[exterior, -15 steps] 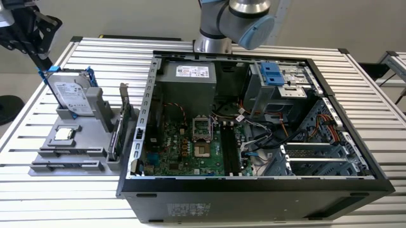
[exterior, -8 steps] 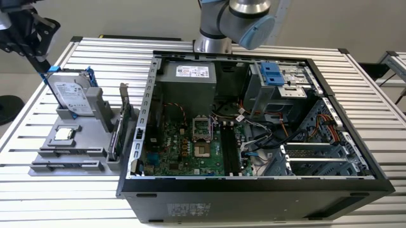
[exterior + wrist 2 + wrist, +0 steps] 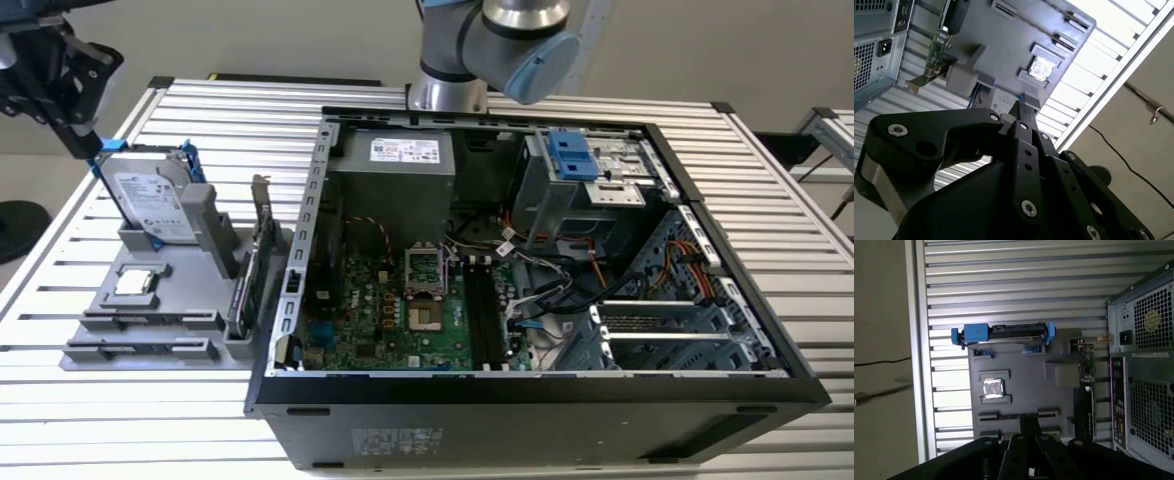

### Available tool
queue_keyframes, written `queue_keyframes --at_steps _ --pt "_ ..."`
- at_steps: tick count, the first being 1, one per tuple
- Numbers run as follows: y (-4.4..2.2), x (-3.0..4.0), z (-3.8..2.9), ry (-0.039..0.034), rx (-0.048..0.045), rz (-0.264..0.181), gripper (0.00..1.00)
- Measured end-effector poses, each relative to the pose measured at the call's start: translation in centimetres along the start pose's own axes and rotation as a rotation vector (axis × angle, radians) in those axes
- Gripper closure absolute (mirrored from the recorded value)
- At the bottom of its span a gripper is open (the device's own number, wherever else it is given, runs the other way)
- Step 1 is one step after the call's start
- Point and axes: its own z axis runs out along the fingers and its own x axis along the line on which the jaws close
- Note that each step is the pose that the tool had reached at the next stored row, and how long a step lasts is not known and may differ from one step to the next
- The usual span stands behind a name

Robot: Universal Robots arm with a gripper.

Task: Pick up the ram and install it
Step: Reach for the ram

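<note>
My black gripper (image 3: 83, 140) hangs high at the exterior view's far left, above the grey parts holder (image 3: 174, 330). In both wrist views its fingertips (image 3: 1022, 107) (image 3: 1029, 422) lie pressed together with nothing showing between them. I cannot make out the ram for certain. A thin dark strip (image 3: 1019, 415) sits edge-on in one long slot of the holder, just off the fingertips in the first wrist view. The open computer case (image 3: 534, 250) lies in the middle, its motherboard (image 3: 387, 310) and long black memory slots (image 3: 483, 310) showing.
The holder also carries a silver hard drive with blue rails (image 3: 147, 200) (image 3: 1004, 333), a small square chip (image 3: 134, 283) (image 3: 993, 388) and an upright green card with a metal bracket (image 3: 262, 230) (image 3: 1086, 365). The arm's base (image 3: 494, 40) stands behind the case. A ribbed metal table (image 3: 80, 400) lies all around.
</note>
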Motion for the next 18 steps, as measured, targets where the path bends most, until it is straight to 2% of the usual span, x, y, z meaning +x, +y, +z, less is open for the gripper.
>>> queue_keyframes --at_steps 18 --pt "-1.71 -0.13 -0.06 0.001 0.0 0.0 1.0"
